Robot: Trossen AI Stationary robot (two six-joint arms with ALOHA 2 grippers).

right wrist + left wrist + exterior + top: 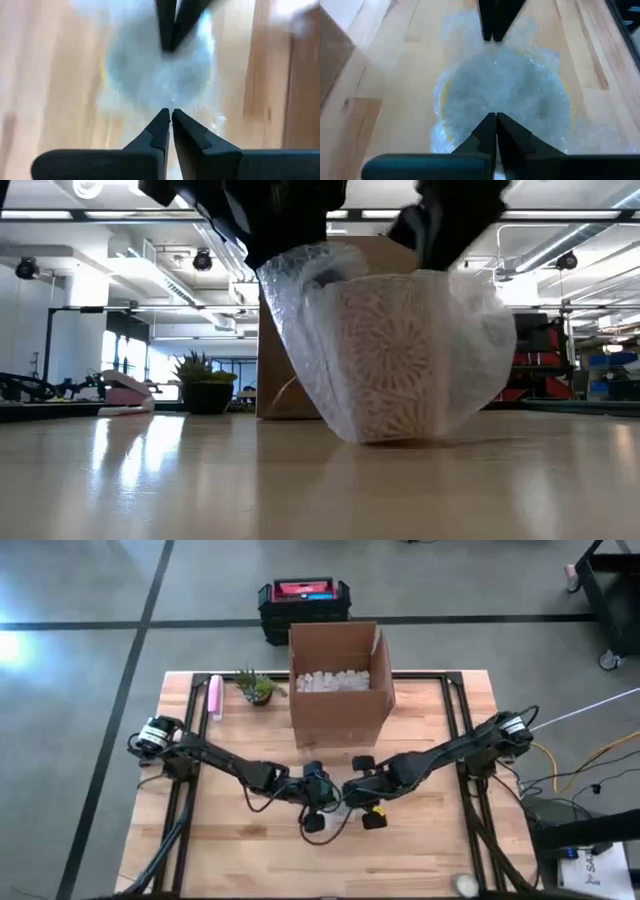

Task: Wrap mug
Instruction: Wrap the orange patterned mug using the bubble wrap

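The mug (395,360) stands on the table (240,850) just in front of the box (335,680), covered in bubble wrap (300,310). Both grippers meet above it. The left gripper (496,119) is clenched on the wrap at one side of the rim; the right gripper (169,114) appears clenched on the wrap at the opposite side, though that view is blurred. A plant (258,687) stands left of the box

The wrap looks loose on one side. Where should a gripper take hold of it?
Probably the slack flap of wrap bulging off the mug, pinched from above. It stands free of the wall there, so thin fingers can shut on film alone.
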